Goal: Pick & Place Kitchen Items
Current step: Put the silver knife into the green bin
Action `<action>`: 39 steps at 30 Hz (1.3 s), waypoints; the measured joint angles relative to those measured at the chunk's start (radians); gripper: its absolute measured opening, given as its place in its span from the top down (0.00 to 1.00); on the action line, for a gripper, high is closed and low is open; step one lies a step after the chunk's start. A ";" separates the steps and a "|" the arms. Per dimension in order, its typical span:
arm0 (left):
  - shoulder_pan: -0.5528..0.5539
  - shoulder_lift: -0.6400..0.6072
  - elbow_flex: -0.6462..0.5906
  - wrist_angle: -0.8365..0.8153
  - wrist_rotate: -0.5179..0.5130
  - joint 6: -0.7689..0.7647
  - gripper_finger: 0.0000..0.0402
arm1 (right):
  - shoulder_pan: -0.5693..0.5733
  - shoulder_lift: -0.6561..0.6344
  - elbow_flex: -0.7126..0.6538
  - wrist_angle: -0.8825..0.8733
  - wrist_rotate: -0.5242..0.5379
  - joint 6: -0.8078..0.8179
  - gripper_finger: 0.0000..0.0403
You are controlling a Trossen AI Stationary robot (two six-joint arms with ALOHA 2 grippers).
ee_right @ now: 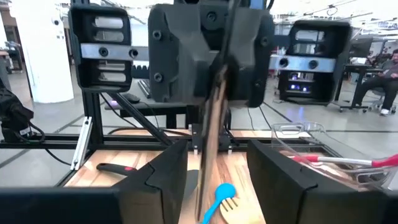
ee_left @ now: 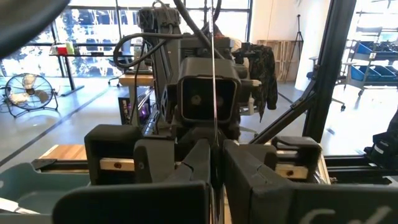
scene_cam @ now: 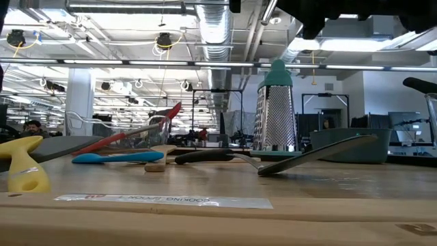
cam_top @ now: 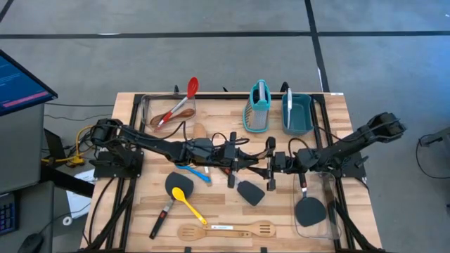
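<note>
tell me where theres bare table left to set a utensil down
Bare wood lies left of the black spatula, and between the clear container and teal grater. The middle is crowded: both grippers meet there over the blue spoon and dark turner.

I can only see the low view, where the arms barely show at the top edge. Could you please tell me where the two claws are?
Observer: Both are over the middle of the table. The left claw and the right claw face each other tip to tip.
Operator: Thank you. Is either holding anything?
Observer: The left claw is shut on a thin utensil, seen edge-on from the right wrist.
Operator: And the right one?
Observer: It is open, with its fingers on either side of that utensil, not touching it.
</note>
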 joint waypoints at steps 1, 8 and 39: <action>0.000 0.000 0.000 0.000 0.000 0.000 1.00 | 0.000 0.008 0.005 -0.001 0.000 0.000 0.61; 0.000 0.000 0.000 0.000 0.000 0.000 1.00 | 0.000 0.032 0.015 -0.006 0.001 -0.002 0.73; 0.000 0.000 0.000 0.000 -0.039 -0.026 0.92 | 0.000 0.029 0.015 -0.002 0.004 -0.002 0.97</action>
